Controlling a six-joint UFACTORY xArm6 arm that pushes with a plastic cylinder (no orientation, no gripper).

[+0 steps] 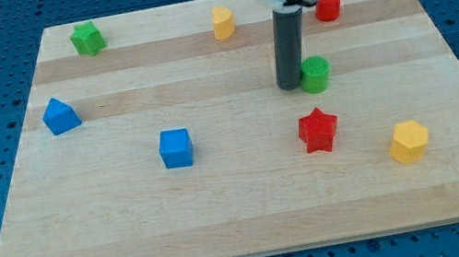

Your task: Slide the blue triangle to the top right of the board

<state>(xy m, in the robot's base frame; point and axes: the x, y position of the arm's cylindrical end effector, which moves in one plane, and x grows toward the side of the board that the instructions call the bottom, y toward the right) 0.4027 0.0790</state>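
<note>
Tip position: my tip [293, 86] rests on the board [225, 213] right of centre, touching or just beside the left side of the green cylinder [315, 74].
Tip state: a bare rod with nothing to open or close; it holds nothing, and only the green cylinder is near it.
Task block: the blue triangle [59, 116] sits near the view's left edge of the board, well apart from my tip.
Target zone: the board's top right corner, where the red cylinder [327, 5] stands close by.
Step in hand (judgement): the approach is not yet made; my tip needs to travel to the lower left side of the blue triangle.
Approach advice: retreat leftward from the green cylinder first, so that it is not dragged along.
Push advice: set the tip on the triangle's far side from the target and push through its middle, toward upper right.
Route hazards: the yellow block [223, 23] at the view's top and the red cylinder near the corner.
Count, blue: two, the triangle and a blue cube [175, 148].
Count, green: two, the cylinder and a green star [87, 38].
Count, red: two, the cylinder and a red star [318, 130].
Count, yellow: two, the top block and a yellow hexagon [408, 141].
Count, total: eight blocks.
</note>
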